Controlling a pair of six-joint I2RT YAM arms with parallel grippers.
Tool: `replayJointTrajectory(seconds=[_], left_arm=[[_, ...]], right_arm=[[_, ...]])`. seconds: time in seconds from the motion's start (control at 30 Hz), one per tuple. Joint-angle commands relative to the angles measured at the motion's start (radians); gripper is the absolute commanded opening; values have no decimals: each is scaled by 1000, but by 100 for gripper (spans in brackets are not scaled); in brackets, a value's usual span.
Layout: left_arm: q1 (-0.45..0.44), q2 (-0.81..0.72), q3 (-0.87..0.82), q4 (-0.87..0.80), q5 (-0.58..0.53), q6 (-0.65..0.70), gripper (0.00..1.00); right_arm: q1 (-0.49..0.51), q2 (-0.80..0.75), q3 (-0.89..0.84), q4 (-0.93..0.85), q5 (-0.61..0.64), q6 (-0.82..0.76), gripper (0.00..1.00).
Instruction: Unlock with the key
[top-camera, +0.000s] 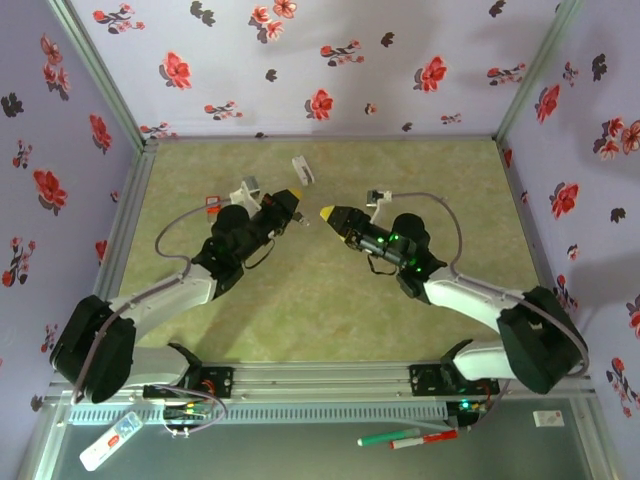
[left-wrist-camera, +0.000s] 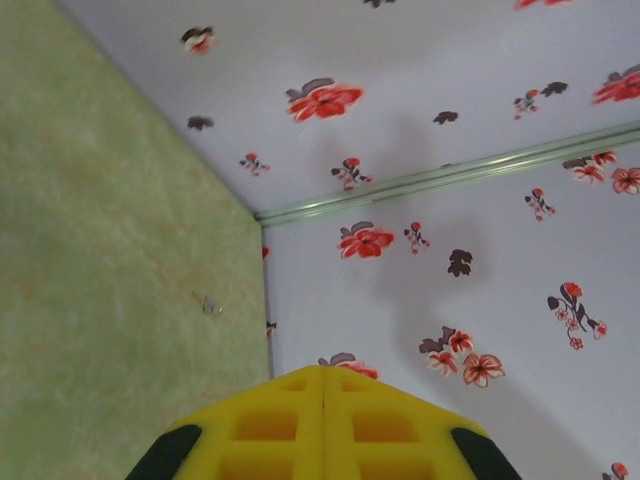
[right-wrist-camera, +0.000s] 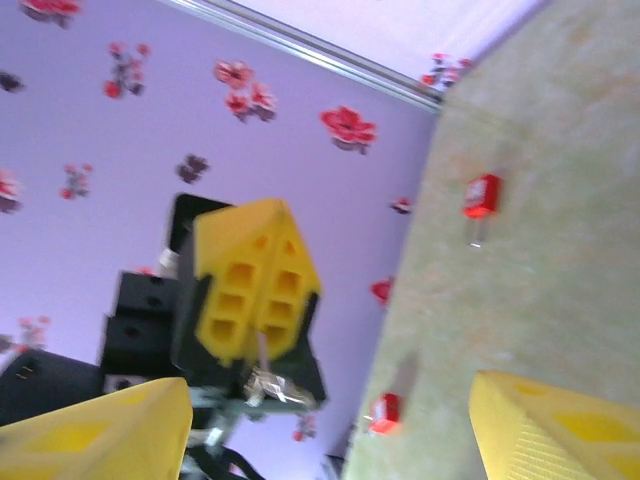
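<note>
1. Facing tip to tip over the mat (top-camera: 330, 300), left gripper (top-camera: 294, 198) and right gripper (top-camera: 326, 212) stand near; open mat all round.
2. Left jaws clenched; small metal piece (right-wrist-camera: 268, 385) beside them, grip unclear. Right jaws released wide.
3. Red-headed key (right-wrist-camera: 482, 195) flat near left wall (top-camera: 60, 150); long axis along wall foot, shank toward near edge.

Two white-and-black robot arms (top-camera: 190, 285) carry two pairs of yellow plastic fingers (top-camera: 292, 196). Lower right lie two marker pens: one green-capped pen (top-camera: 388, 437), one red-capped pen (top-camera: 425, 438). Upper centre sits one small white block (top-camera: 303, 168).
</note>
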Motion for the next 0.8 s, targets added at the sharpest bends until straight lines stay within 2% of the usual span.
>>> replayJointTrajectory(seconds=[0.0, 0.13, 0.23, 0.47, 0.77], left_arm=[[-15, 18, -6, 81, -38, 112, 0], [-24, 36, -15, 153, -39, 107, 0], [-27, 36, -12, 156, -39, 113, 0], [-27, 40, -20, 160, -51, 115, 0], [-30, 58, -21, 183, -46, 105, 0]], right_arm=[[17, 85, 5, 342, -32, 200, 70], [43, 208, 23, 517, -42, 292, 61], [70, 233, 30, 516, -35, 278, 55], [87, 224, 23, 516, -32, 268, 53], [108, 264, 52, 516, -36, 271, 43]])
